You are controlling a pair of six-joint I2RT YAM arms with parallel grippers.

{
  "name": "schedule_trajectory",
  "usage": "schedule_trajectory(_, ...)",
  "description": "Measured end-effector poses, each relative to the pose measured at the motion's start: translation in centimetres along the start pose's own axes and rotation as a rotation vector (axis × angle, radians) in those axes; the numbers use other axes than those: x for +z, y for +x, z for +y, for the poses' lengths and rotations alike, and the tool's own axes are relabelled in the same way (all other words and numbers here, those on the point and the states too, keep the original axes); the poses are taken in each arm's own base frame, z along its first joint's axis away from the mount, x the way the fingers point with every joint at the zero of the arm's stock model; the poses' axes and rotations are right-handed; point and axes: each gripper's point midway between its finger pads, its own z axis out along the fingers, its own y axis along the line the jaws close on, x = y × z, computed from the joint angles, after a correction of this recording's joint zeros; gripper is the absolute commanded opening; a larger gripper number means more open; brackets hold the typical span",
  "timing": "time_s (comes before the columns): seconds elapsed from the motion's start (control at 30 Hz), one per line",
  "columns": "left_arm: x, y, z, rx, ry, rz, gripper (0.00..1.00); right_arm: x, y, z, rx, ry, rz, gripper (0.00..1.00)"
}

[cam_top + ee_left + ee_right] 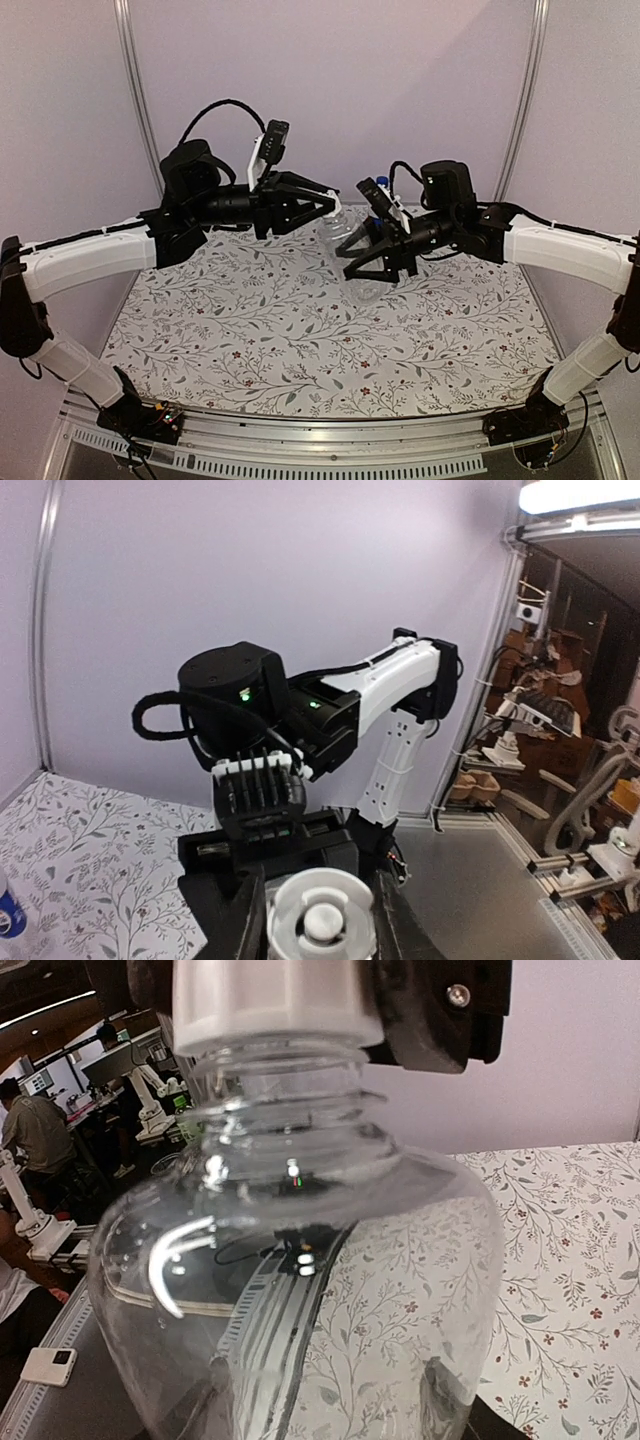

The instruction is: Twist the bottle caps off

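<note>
A plain clear bottle hangs tilted above the table, and my right gripper is shut on its body. In the right wrist view the bottle fills the frame, and my right gripper shows only dimly through the plastic. Its white cap points toward my left gripper, which is shut on it. In the left wrist view the cap sits end-on between my left gripper's black fingers. A blue cap peeks out behind my right wrist. The blue-labelled bottle stands at the frame's left edge.
The floral tablecloth covers the table. Lilac walls with metal uprights close in the back and sides. My right arm's white link stretches across behind the cap in the left wrist view.
</note>
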Motion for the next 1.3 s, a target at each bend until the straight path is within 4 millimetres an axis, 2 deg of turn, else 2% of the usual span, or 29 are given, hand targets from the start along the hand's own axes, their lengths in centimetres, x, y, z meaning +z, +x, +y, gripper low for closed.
schedule_trajectory(0.27, -0.4, -0.7, 3.6, -0.06, -0.502, -0.063, 0.0, -1.0, -0.8, -3.8, -0.019, 0.267, 0.001, 0.6)
schedule_trajectory(0.4, -1.2, -0.4, 5.2, -0.115, -0.699, -0.089, 0.01, -1.5, -0.5, -5.5, -0.003, 0.379, 0.015, 0.59)
schedule_trajectory(0.5, -1.6, -0.1, 5.7, -0.14, -0.788, -0.1, 0.05, -1.4, -0.3, -5.8, 0.005, 0.405, 0.022, 0.59)
schedule_trajectory(0.67, -2.0, 0.0, 6.1, -0.158, -0.839, -0.111, 0.11, -1.3, -0.3, -5.9, 0.011, 0.418, 0.023, 0.59)
schedule_trajectory(0.87, -1.7, 0.0, 5.9, -0.162, -0.819, -0.11, 0.18, -1.3, -0.3, -5.5, 0.012, 0.392, 0.02, 0.59)
schedule_trajectory(1.13, -1.3, -0.4, 5.5, -0.163, -0.789, -0.119, 0.06, -1.3, -0.6, -5.0, 0.01, 0.347, 0.006, 0.59)
schedule_trajectory(1.3, -1.2, -0.6, 5.3, -0.172, -0.778, -0.129, 0.04, -1.2, -0.8, -4.9, 0.001, 0.338, -0.003, 0.59)
